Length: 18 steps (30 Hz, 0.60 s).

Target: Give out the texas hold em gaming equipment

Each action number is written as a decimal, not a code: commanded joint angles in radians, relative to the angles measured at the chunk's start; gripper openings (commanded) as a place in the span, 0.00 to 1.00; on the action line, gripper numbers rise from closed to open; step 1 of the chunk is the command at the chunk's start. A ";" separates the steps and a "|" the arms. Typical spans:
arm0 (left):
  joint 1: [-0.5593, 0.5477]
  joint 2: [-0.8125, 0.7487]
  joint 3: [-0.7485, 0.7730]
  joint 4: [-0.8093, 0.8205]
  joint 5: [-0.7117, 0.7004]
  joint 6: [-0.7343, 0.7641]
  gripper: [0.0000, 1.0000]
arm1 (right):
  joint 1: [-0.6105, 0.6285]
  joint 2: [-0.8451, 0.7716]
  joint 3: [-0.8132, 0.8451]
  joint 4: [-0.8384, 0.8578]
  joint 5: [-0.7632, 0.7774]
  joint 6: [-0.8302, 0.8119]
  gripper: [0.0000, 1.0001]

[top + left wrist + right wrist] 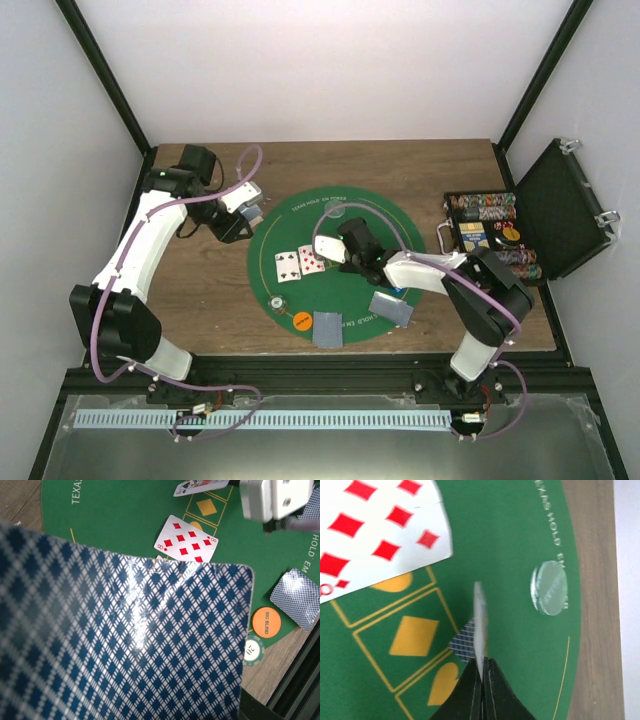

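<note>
The left gripper (247, 211) is at the upper left of the top view, over the brown table (200, 300), just past the left edge of the round green mat (365, 215). It is partly shut on a blue-backed card (125, 640). That card fills most of the left wrist view, so the fingers there are hidden.

The right gripper (482, 672) is over the middle of the mat. Its two black fingers (467, 692) are pressed together on a thin card (480, 615), seen from its edge and standing up.

Two cards lie face up side by side on the mat, left of the middle: an eight of diamonds (186, 539) and a card with black marks (287, 265). Two face-down cards (327, 329) lie near the bottom edge of the mat. An orange disc (266, 620) sits just left of one of them, with a small chip (253, 649) close by. A clear disc (549, 587) lies near the top edge of the mat.

An open black case (560, 205) with more chips in it sits at the right side of the table.
</note>
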 commanded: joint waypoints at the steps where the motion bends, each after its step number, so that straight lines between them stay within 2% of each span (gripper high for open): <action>1: 0.004 -0.006 0.014 0.002 0.025 -0.005 0.41 | 0.056 0.049 -0.048 0.070 0.063 -0.155 0.01; 8: 0.005 -0.006 0.012 -0.001 0.026 -0.002 0.41 | 0.076 0.079 -0.042 -0.009 -0.005 -0.148 0.01; 18: 0.006 -0.012 0.009 0.002 0.025 0.001 0.41 | 0.075 0.161 0.028 -0.068 0.014 -0.091 0.01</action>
